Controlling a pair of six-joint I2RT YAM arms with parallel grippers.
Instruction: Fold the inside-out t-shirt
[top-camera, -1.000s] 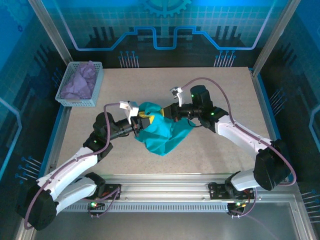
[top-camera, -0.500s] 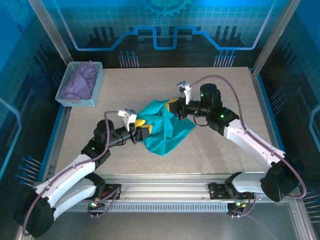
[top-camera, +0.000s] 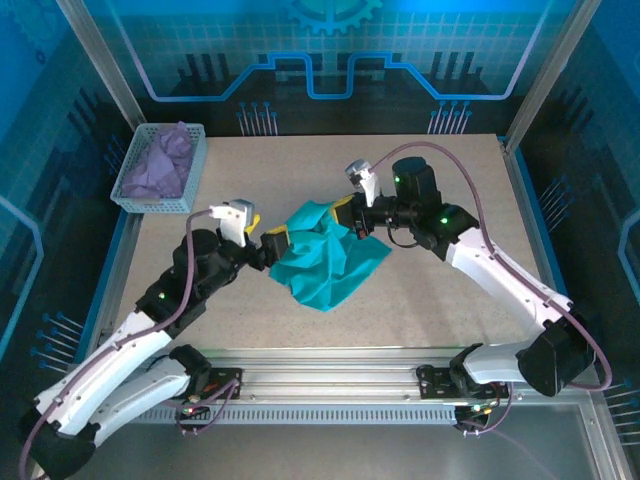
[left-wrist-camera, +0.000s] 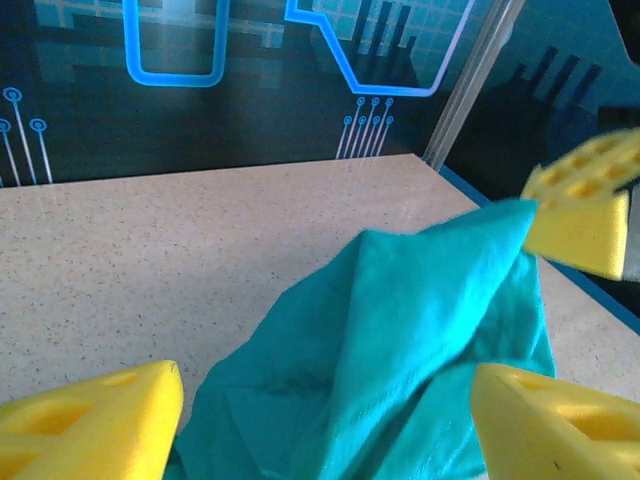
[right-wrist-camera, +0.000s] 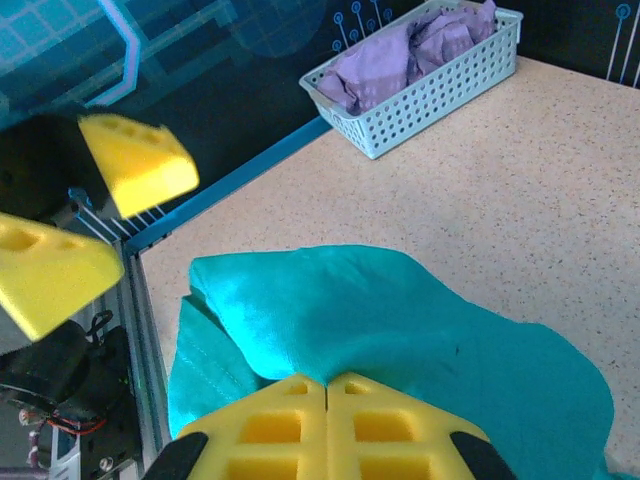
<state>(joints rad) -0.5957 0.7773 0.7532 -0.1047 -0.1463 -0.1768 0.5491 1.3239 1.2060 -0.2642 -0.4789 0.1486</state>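
The crumpled teal t-shirt lies in a heap at the middle of the table, caught between two arms that meet it from opposite sides. The right fingers are clenched, pads together, on the shirt's far edge and hold it up in a small peak. From that peak the cloth falls away ahead of and below those fingers. The left fingers stand spread apart and hold nothing. The heap lies straight ahead of them, and its near folds reach into the gap between the two pads. From the left wrist, a ridge of fabric runs away from the open fingers and up to the right toward the other arm's pinch. That line looks like the heap's long axis. Both arms are close, but the left is the free one. It appears placed to take a fresh hold on the edge just in front of it, so the shirt can be drawn out flat. No sleeve, hem or collar can be told apart in the bunched cloth.
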